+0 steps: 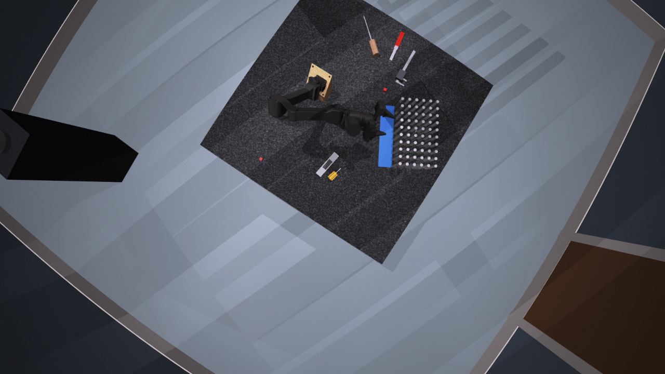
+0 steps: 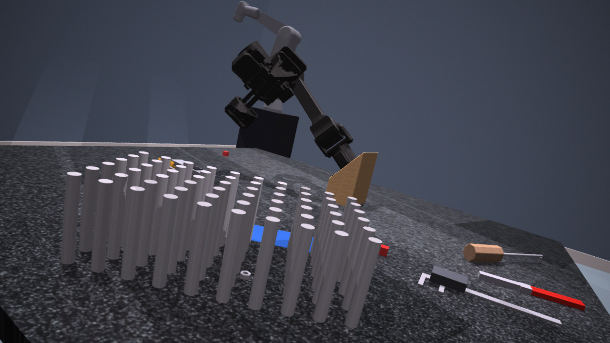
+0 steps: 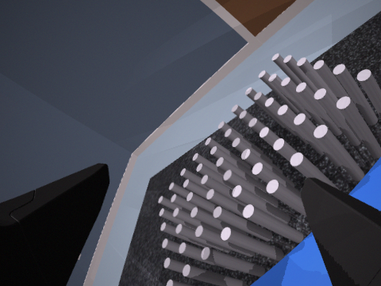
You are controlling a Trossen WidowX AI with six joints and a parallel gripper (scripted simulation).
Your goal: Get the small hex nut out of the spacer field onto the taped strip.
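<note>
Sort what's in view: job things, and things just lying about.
Job:
- hex nut
- metal spacers
- blue strip
- wooden-handled hook, probably the likeliest tool

Lying about:
- red-handled tool and dark-headed tool, unless chosen instead
- red cube near the spacers

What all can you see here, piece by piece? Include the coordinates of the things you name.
spacers (image 1: 422,164) (image 2: 363,286) (image 3: 248,210): dozens, grey, standing in rows
hex nut (image 2: 245,273): one, silvery, among the spacers
taped strip (image 1: 385,148) (image 2: 272,237) (image 3: 303,264): one, blue, beside the spacers
wooden-handled hook (image 1: 373,47) (image 2: 483,253), red-handled tool (image 1: 399,39) (image 2: 557,297), dark-blocked tool (image 1: 401,74) (image 2: 448,278): one each, right of the spacers in the exterior view
red cubes: two, apart
yellow-bodied piece (image 1: 332,175), grey bar (image 1: 320,172): one each, together
grey arm (image 2: 286,40): one, background
black arm (image 1: 320,113) (image 2: 309,100): one, on wooden mount
tool (image 1: 385,124): one, black, open
</note>
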